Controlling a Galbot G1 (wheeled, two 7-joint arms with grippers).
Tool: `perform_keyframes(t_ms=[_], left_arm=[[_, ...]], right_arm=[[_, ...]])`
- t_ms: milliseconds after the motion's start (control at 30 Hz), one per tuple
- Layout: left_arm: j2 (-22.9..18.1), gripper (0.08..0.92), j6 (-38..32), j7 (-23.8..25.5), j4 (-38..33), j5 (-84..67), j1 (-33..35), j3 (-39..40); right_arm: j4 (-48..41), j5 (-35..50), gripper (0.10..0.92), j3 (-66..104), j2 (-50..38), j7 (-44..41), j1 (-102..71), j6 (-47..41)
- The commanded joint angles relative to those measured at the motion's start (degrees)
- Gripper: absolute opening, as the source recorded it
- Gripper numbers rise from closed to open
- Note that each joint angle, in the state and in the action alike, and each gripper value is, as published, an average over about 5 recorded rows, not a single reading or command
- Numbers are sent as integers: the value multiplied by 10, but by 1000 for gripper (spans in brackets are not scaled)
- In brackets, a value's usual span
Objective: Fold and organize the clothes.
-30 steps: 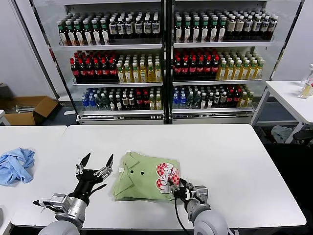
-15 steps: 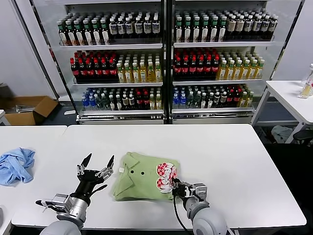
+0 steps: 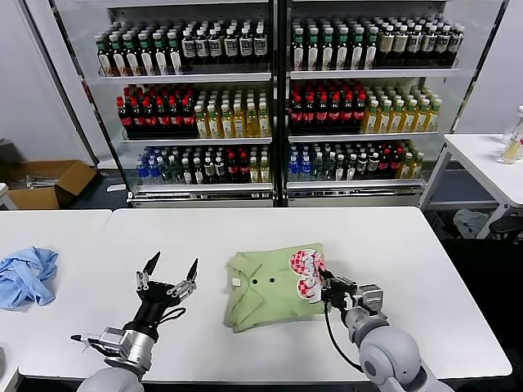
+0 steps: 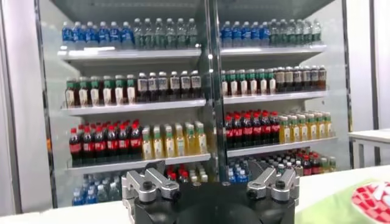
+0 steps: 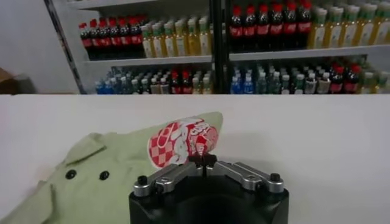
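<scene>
From the head view, the folded light green shirt [image 3: 274, 286] lies on the white table [image 3: 409, 269], glass-door drink coolers [image 3: 278, 106] at twelve o'clock, a sky-blue cloth [image 3: 26, 276] at nine. The left gripper [image 3: 169, 275] hovers spread apart.

In the right wrist view, the right gripper [image 5: 206, 162] is pinched on the shirt's printed edge [image 5: 181, 141].

Shirt [image 3: 265, 290]: light green, short-sleeved, folded into a compact rectangle, partly lifted off the white bench [image 3: 409, 269] near its front edge, roughly centre. Collar end points to the robot's left; two small dark buttons show at the neck placket. Red-and-white checked graphic sits on the front at the shirt's right end. That edge is pinched in the closed right tool [image 3: 333, 291].
</scene>
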Motion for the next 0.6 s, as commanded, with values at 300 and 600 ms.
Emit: perform_keyframes(t_ms=[300, 600], left_arm=[[2, 823, -29, 21, -8, 81, 8, 11], [1, 823, -11, 22, 5, 49, -9, 7]], right_arm=[[3, -84, 232, 44, -8, -5, -5, 81], [51, -168, 474, 59, -24, -21, -21, 83]])
